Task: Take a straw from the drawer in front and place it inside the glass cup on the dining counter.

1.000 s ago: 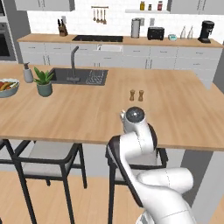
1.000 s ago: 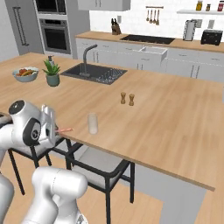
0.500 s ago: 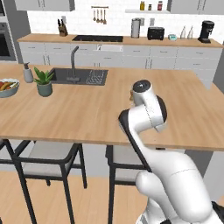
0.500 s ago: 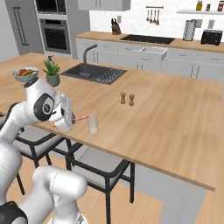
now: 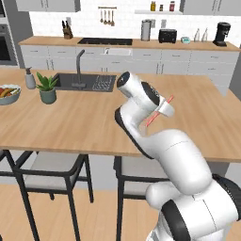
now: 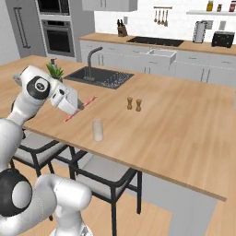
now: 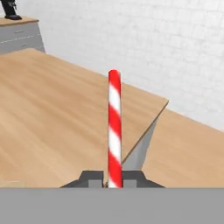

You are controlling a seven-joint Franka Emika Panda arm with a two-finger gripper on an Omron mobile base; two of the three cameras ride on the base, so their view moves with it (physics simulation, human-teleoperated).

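The two-finger gripper (image 6: 79, 107) pinches the thin red-and-white striped straw (image 6: 79, 108) near its middle, leaving its ends free for lowering into the clear cylindrical glass cup (image 6: 97, 130), which stands on the long light-wood dining counter (image 6: 184, 124), just near-right of it. The arm reaches forward, wrist tilted.

Robot arm (image 5: 174, 155) is glossy white, fat rounded segments w/ dark grey/black bands at the joints. Round dark cap w/ a small light center on the joint housing (image 6: 40, 86), visible from the right base cam. Hand (image 6: 81, 105) is a boxy white block, and the two fingertips (image 7: 92, 178) are small, dark grey, flat-topped. No cables visible afaict.
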